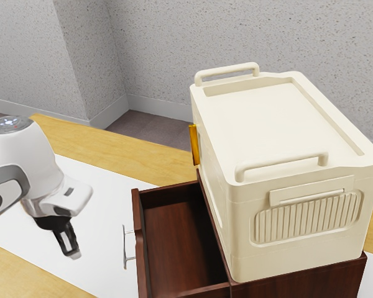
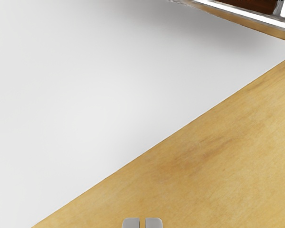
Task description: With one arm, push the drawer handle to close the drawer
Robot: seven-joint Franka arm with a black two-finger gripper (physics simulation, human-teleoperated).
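Reaching from the exterior view's left, one black gripper (image 1: 72, 253) hung apart from one metal bar handle (image 1: 125, 248) on one open wooden drawer (image 1: 174, 248). One cream storage crate (image 1: 286, 124) with two top handles stood on the dark-wood cabinet (image 1: 311, 285), hiding much of its top. In the wrist view, two grey fingertips (image 2: 131, 223) were together but for a thin gap, above one wooden table (image 2: 204, 166) with a white strip (image 2: 85, 95).
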